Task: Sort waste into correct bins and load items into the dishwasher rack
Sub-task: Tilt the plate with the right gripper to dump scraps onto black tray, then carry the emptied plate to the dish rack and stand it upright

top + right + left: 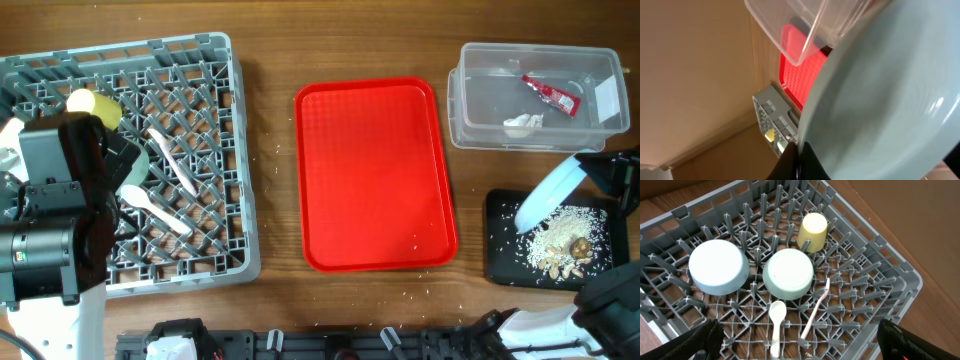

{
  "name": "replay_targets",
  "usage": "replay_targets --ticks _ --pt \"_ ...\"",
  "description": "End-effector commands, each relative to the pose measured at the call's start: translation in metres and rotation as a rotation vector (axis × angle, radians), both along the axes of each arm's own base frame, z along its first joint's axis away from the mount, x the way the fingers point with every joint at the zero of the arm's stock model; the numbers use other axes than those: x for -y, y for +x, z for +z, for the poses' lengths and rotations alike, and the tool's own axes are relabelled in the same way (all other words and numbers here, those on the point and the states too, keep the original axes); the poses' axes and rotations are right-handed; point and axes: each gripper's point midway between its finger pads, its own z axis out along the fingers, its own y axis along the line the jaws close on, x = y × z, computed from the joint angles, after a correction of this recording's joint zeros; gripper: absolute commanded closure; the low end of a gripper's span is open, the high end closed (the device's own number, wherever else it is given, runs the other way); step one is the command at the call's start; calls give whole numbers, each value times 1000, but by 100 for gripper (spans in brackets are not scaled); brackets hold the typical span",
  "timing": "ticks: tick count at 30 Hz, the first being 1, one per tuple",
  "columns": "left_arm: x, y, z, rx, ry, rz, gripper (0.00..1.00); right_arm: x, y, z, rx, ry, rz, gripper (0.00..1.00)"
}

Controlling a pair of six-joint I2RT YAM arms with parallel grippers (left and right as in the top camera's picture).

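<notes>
The grey dishwasher rack (232, 150) stands at the left. In the left wrist view the rack (900, 265) holds two upturned mint bowls (718, 266) (788, 272), the yellow cup (813, 230), the white spoon (777, 325) and the white fork (817, 307). My left gripper (800, 332) hangs open and empty above them. My right gripper (799, 160) is shut on the rim of the pale blue plate (890, 110). It holds the plate (548, 192) tilted over the black tray (498, 240), which holds food scraps (568, 245). The clear tub (470, 110) holds the red wrapper (552, 94) and the tissue (522, 123).
A flat red tray (375, 175) lies between the rack and the bins, bare but for a few crumbs. Crumbs are scattered on the wooden table near its front edge. The arm bases sit along the front edge.
</notes>
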Motion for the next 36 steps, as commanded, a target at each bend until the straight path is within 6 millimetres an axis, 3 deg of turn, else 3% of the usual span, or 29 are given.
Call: replay_targets --ticks 1,4,6,10,13,15,18,19,21,22,24,25,27,31,32,34,36 --pt "-2 -1 4 20 -5 17 0 -23 14 42 275 26 72 96" --pt "-2 -1 4 20 -5 17 0 -51 16 79 397 5 121 96" --pt "-2 -1 4 20 -5 17 0 -80 15 105 491 -22 190 96" --pt "-2 -1 4 20 -5 17 0 -145 24 130 552 -103 357 96" --pt "-2 -1 4 20 -5 17 0 -215 30 152 657 -86 542 96" --pt "-2 -1 4 20 -5 17 0 -275 37 171 789 -87 685 96" --pt "-2 -1 4 20 -5 17 0 -368 50 184 931 -136 754 96" --pt "-2 -1 4 20 -5 17 0 -420 52 186 1049 -147 796 96" --pt "-2 -1 4 20 -5 17 0 -485 49 176 1167 -93 867 96" --pt "-2 -1 4 20 -5 17 0 -517 51 158 1196 -61 905 96" --pt "-2 -1 4 20 -5 17 0 -556 67 109 1175 -14 937 96" --pt "-2 -1 4 20 -5 17 0 -569 81 74 1114 20 936 96" --pt "-2 -1 4 20 -5 17 0 -575 108 29 1061 42 905 96" --pt "-2 -1 4 20 -5 17 0 -569 129 19 1014 47 825 94" --pt "-2 -1 4 20 -5 17 0 -569 131 16 974 51 808 87" --pt "-2 -1 4 20 -5 17 0 -568 131 15 966 50 808 48" --pt "-2 -1 4 20 -5 17 0 -559 136 26 981 49 791 36"
